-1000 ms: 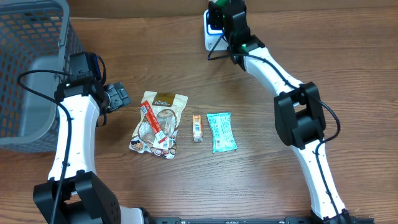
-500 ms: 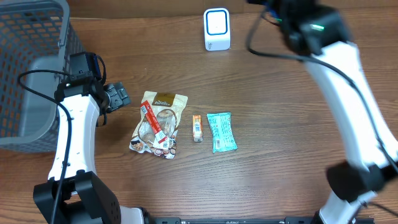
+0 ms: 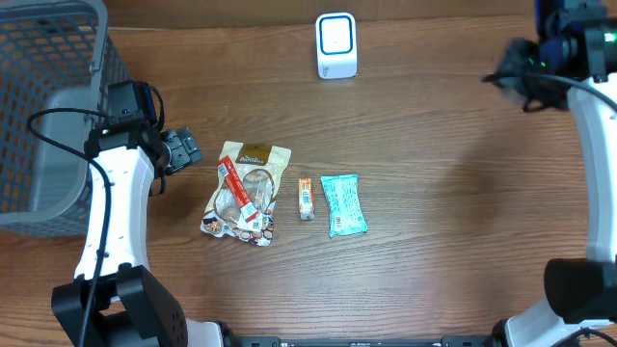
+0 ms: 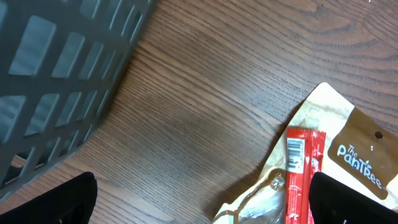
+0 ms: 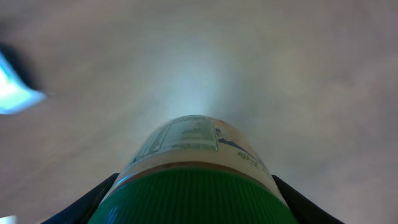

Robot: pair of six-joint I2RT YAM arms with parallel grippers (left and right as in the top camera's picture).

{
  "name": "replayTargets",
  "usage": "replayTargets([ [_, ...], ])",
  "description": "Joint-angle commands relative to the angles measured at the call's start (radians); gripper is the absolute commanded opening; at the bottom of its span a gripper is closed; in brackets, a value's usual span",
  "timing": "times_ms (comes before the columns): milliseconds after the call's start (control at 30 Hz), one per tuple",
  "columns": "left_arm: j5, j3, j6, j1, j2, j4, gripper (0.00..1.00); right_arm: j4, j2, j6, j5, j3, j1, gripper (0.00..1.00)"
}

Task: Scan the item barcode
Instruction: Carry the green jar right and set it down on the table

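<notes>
Right gripper (image 5: 194,208) is clamped on a green-capped bottle (image 5: 193,146). The cap sits between the fingers and the labelled body sticks out past the tips. The wrist view is blurred. Overhead shows that arm at the table's far right, well apart from the white scanner (image 3: 336,45). Left gripper (image 3: 181,149) is spread wide and empty, near the snack pouch (image 3: 246,191).

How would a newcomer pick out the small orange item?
On the wooden table, three packets lie in a row near the middle. The orange stick is the middle one, between the brown pouch and the teal wrapper, and the smallest of the three.
</notes>
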Motion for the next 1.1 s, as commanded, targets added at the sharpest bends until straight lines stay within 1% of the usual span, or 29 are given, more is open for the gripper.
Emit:
replayTargets([
  [0,-0.014,0.006,0.011,-0.002,-0.008,-0.001,1.0,0.048,0.001,0.014,0.01,-0.181,-0.073,0.04],
  [167,-0.014,0.006,0.011,-0.002,-0.008,-0.001,1.0,0.241,0.001,0.032,0.01,-0.466,-0.151,0.04],
  [300,-0.014,0.006,0.011,-0.002,-0.008,-0.001,1.0,0.395,0.001,0.036,0.01,-0.643,-0.19,0.04],
  [333,-0.014,0.006,0.011,-0.002,-0.008,-0.001,1.0,0.475,0.001,0.035,0.003,-0.719,-0.206,0.04],
  [400,-0.014,0.006,0.011,-0.002,-0.008,-0.001,1.0,0.531,0.001,0.035,0.003,-0.773,-0.217,0.1],
  [433,-0.014,0.006,0.011,-0.002,-0.008,-0.001,1.0,0.552,0.001,0.035,0.003,-0.795,-0.222,0.15],
  [500,-0.014,0.006,0.011,-0.002,-0.008,-0.001,1.0,0.576,0.001,0.035,0.003,-0.821,-0.226,0.22],
  [533,-0.014,0.006,0.011,-0.002,-0.008,-0.001,1.0,0.582,0.001,0.035,0.003,-0.828,-0.226,0.33],
  [633,-0.014,0.006,0.011,-0.002,-0.008,-0.001,1.0,0.586,0.001,0.035,0.003,-0.834,-0.226,0.77],
  [667,-0.014,0.006,0.011,-0.002,-0.008,-0.001,1.0,0.586,0.001,0.035,0.003,-0.834,-0.226,1.0],
  [833,-0.014,0.006,0.011,-0.002,-0.008,-0.001,1.0,0.538,-0.002,0.036,0.002,-0.802,-0.226,1.0],
  [967,-0.014,0.006,0.011,-0.002,-0.008,-0.001,1.0,0.443,-0.011,0.036,-0.007,-0.702,-0.226,1.0],
  [1067,-0.014,0.006,0.011,-0.002,-0.008,-0.001,1.0,0.356,-0.022,0.035,-0.05,-0.589,-0.225,1.0],
])
